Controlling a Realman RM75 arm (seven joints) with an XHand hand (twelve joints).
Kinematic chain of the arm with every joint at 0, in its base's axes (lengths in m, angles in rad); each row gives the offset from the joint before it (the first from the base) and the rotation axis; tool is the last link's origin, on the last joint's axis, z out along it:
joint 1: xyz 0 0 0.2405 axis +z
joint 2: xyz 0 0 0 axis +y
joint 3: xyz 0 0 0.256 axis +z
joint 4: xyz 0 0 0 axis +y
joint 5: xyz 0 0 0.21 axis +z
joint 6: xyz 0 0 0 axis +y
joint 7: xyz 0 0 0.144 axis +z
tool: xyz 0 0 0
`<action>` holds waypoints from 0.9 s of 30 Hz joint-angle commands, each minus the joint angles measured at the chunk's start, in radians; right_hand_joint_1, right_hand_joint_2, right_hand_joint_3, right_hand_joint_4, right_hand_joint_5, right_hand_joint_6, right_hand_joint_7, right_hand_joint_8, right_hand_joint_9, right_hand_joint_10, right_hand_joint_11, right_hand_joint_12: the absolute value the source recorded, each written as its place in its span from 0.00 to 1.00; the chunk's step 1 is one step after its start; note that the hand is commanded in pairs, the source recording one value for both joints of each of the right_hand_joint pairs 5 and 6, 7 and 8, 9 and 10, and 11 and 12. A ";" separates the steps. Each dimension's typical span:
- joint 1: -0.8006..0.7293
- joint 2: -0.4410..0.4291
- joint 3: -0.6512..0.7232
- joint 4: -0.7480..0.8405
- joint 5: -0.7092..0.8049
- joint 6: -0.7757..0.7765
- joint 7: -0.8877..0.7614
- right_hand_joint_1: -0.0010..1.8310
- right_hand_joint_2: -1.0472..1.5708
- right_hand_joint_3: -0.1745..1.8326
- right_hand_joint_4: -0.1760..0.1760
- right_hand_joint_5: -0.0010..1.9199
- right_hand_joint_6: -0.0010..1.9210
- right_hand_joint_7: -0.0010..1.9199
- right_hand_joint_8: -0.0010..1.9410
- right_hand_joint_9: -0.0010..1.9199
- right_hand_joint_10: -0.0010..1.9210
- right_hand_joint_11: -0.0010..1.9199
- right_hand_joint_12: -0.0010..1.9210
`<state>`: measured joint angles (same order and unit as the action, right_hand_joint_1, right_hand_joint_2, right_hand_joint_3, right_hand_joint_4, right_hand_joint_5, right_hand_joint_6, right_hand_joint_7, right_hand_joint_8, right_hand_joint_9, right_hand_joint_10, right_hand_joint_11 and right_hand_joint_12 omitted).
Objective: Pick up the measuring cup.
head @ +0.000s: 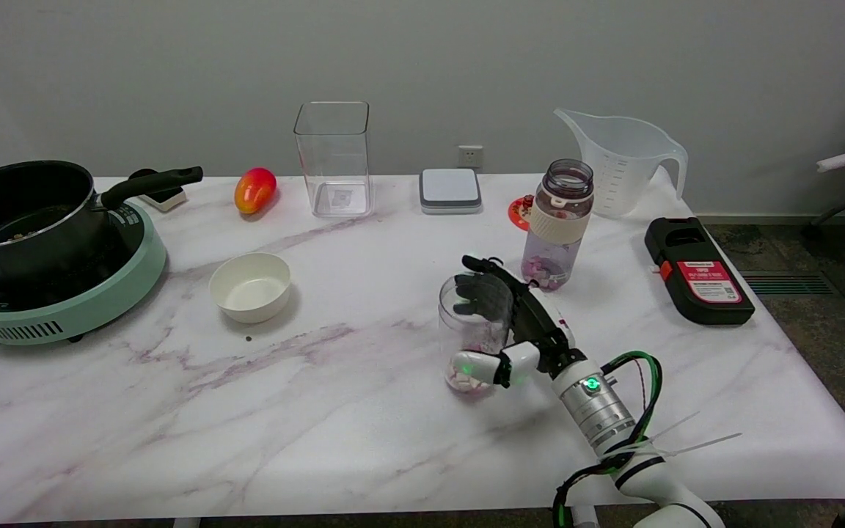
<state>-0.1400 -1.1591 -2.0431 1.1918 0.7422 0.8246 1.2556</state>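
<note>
Fingers (475, 292) of right hand (499, 323) wrapped around clear measuring cup (470, 345) holding pale pieces, base seemingly on marble table (320, 411); grasp apparently made, lift outstanding.

Showing purple-veined white marble on the table (173, 411), mint green on the cooker (63, 308), black on the pot (23, 209), red-orange on the mango (254, 190).
</note>
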 commanded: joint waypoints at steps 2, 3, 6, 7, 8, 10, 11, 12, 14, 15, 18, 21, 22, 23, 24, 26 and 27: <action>0.018 -0.018 0.011 -0.019 -0.005 -0.026 0.003 0.80 0.59 0.53 0.50 0.32 0.32 0.33 0.33 0.37 0.37 0.49 0.49; 0.018 -0.018 0.013 -0.019 -0.005 -0.027 0.003 0.80 0.62 0.50 0.50 0.34 0.34 0.36 0.36 0.41 0.41 0.50 0.50; 0.018 -0.022 0.020 -0.019 -0.003 -0.029 0.003 0.79 0.69 0.44 0.50 0.38 0.38 0.45 0.45 0.50 0.50 0.52 0.52; 0.018 -0.022 0.020 -0.019 -0.001 -0.029 0.004 0.79 0.70 0.42 0.50 0.39 0.39 0.47 0.47 0.52 0.51 0.53 0.52; 0.018 -0.022 0.020 -0.019 0.004 -0.028 0.002 0.79 0.71 0.41 0.50 0.40 0.40 0.49 0.48 0.53 0.53 0.53 0.53; 0.018 -0.022 0.020 -0.019 0.020 -0.025 -0.004 0.79 0.72 0.37 0.50 0.41 0.41 0.53 0.53 0.56 0.56 0.52 0.52; 0.018 -0.024 0.020 -0.019 0.021 -0.024 -0.004 0.78 0.72 0.35 0.50 0.41 0.41 0.56 0.55 0.57 0.57 0.52 0.52; 0.018 -0.025 0.021 -0.019 0.022 -0.023 -0.004 0.78 0.73 0.34 0.50 0.41 0.41 0.56 0.56 0.58 0.58 0.52 0.52; 0.018 -0.025 0.022 -0.018 0.031 -0.021 -0.005 0.78 0.73 0.33 0.50 0.42 0.42 0.57 0.57 0.58 0.58 0.52 0.52; 0.018 -0.025 0.024 -0.013 0.037 -0.020 -0.006 0.78 0.73 0.33 0.50 0.42 0.42 0.58 0.57 0.59 0.59 0.52 0.52; 0.018 -0.025 0.036 -0.007 0.043 -0.017 -0.010 0.78 0.73 0.32 0.50 0.42 0.42 0.58 0.58 0.59 0.59 0.52 0.51; 0.018 -0.026 0.049 0.000 0.043 -0.016 -0.010 0.77 0.74 0.32 0.50 0.43 0.43 0.60 0.60 0.60 0.60 0.52 0.52; 0.019 -0.027 0.053 0.001 0.043 -0.016 -0.012 0.76 0.74 0.32 0.50 0.44 0.44 0.61 0.60 0.61 0.61 0.52 0.52; 0.019 -0.027 0.054 0.001 0.043 -0.016 -0.017 0.76 0.74 0.33 0.50 0.45 0.45 0.61 0.61 0.61 0.61 0.52 0.52; 0.020 -0.027 0.055 0.002 0.043 -0.016 -0.030 0.76 0.74 0.33 0.50 0.45 0.45 0.62 0.61 0.61 0.61 0.52 0.52; 0.021 -0.027 0.055 0.003 0.043 -0.017 -0.052 0.76 0.75 0.34 0.50 0.46 0.46 0.63 0.62 0.62 0.62 0.53 0.53; 0.021 -0.027 0.055 0.003 0.043 -0.018 -0.059 0.76 0.75 0.34 0.50 0.47 0.47 0.63 0.62 0.62 0.62 0.53 0.53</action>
<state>-0.1240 -1.1807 -2.0135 1.1807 0.7685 0.8052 1.2479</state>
